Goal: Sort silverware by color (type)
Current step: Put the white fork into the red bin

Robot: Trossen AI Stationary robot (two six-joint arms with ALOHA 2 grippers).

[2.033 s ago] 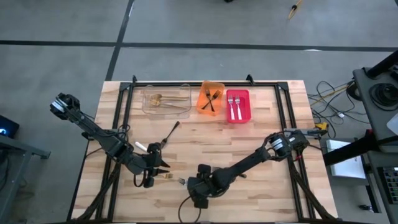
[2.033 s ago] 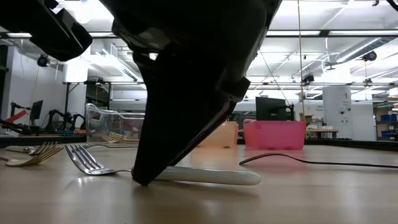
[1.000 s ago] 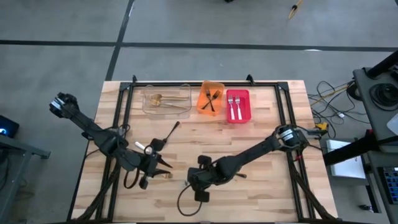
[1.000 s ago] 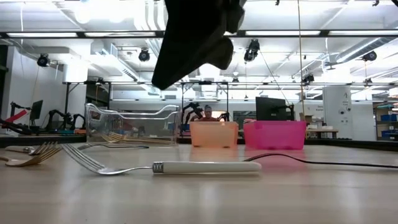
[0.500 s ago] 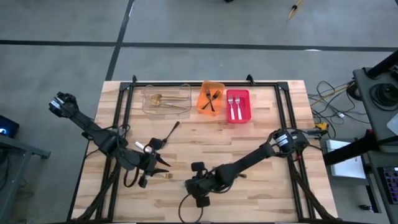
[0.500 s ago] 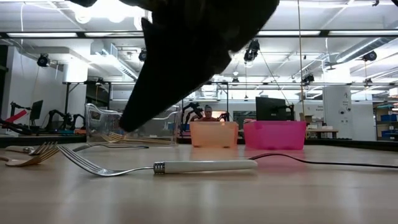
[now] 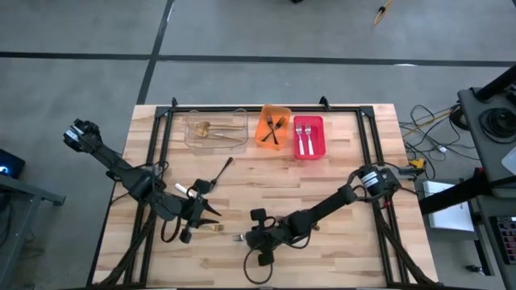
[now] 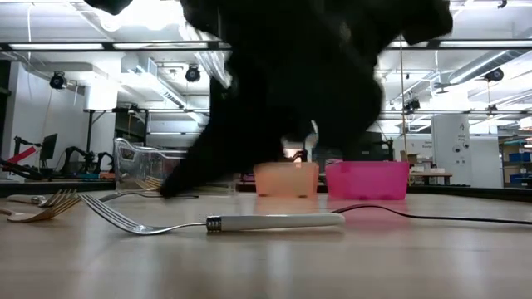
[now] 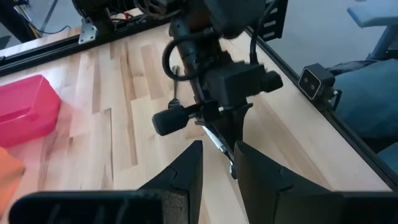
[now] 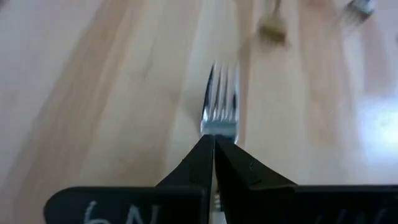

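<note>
- Right claw (image 7: 251, 238), fingers pressed together with nothing between them, sits low over the near table edge, directly above the neck of a silver fork (image 10: 219, 102); in the right wrist view the closed tips meet just behind the tines.
- That pale-handled fork (image 8: 218, 222) lies flat on the wood, not lifted, its tines angled up slightly.
- Left claw (image 7: 201, 211) waits just beside it, jaws partly spread and empty, above a gold fork (image 7: 213, 226).
- Already sorted, by the look of it: gold pieces in the clear bin (image 7: 215, 129), black forks in the orange bin (image 7: 273, 127), two silver forks in the red bin (image 7: 308, 136).
- Left to sort: the silver fork, the gold fork, a black utensil (image 7: 223, 168) at mid-table, and a second fork head (image 8: 25, 200) seen low at left, its colour unclear. Roughly two thirds done, at a guess.
- Against the frame two seconds ago, the right claw has risen a little from the fork; the fork itself has hardly shifted, and the left arm has risen too.
</note>
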